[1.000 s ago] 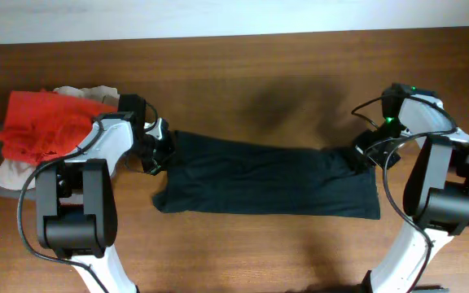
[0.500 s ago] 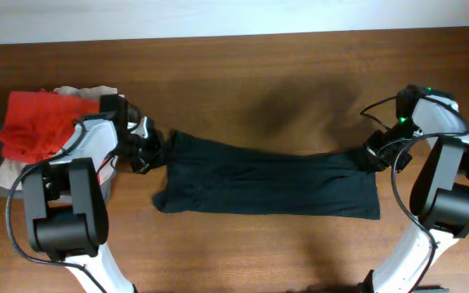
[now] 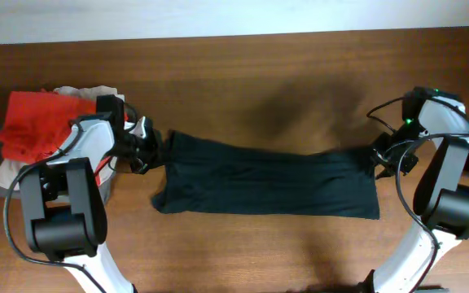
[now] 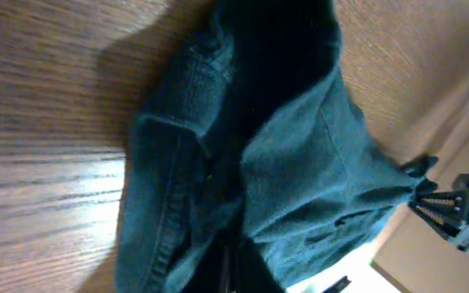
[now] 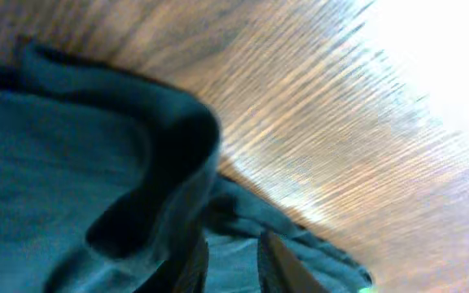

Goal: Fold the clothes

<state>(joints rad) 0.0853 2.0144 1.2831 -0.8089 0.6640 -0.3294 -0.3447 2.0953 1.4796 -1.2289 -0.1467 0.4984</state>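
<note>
The clothes (image 3: 267,179), a dark garment folded into a long band, lie stretched left to right across the wooden table (image 3: 259,73). My left gripper (image 3: 151,148) is at the band's left end. In the left wrist view its jaws (image 4: 230,275) are pressed together on a bunch of the fabric (image 4: 300,163). My right gripper (image 3: 379,159) is at the band's upper right corner. In the right wrist view its fingers (image 5: 277,262) stand apart, with cloth (image 5: 72,163) lying slack in and around the gap. No logo shows.
A red folded garment (image 3: 35,122) tops a stack of beige and grey ones (image 3: 6,175) at the far left, just behind my left arm. Bare wood runs along the back and front of the band.
Both grippers moved slightly outward, leaving the band's length and shape hardly changed. The right gripper's jaws have come apart from the corner they were pinching. The left stays closed on its end.
</note>
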